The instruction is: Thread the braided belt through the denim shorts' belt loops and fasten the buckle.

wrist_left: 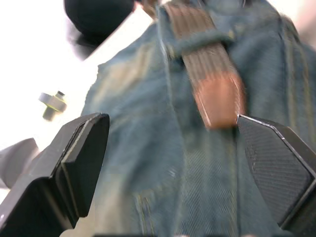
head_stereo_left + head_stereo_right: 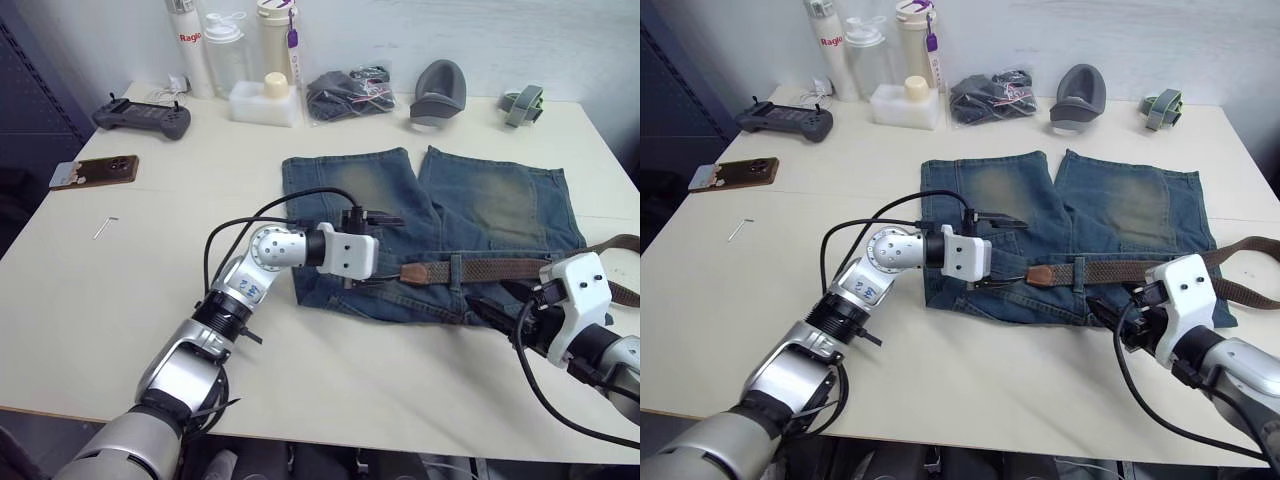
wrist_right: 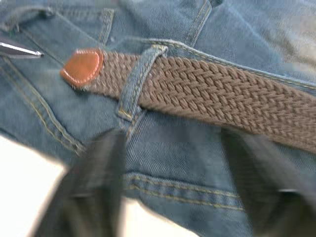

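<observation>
The denim shorts [image 2: 480, 205] lie flat on the table, waistband towards me. The braided belt [image 3: 222, 98] runs along the waistband under one belt loop [image 3: 140, 79], and its tan tip [image 2: 415, 272] pokes out past that loop. The rest of the belt trails off to the right [image 2: 620, 245]; the buckle is out of view. My left gripper [image 2: 385, 250] is open over the waistband, just left of the tan tip [image 1: 219, 101]. My right gripper [image 3: 177, 187] is closing at the waistband's near edge, just short of the belt, with nothing between its fingers.
Along the back of the table stand a game controller [image 2: 142, 118], bottles [image 2: 225, 50], a white box [image 2: 265, 100], a bag of dark cloth [image 2: 348, 93], a grey object [image 2: 438, 90] and a small strap roll [image 2: 523, 105]. A phone [image 2: 95, 171] and a hex key [image 2: 105, 227] lie at the left.
</observation>
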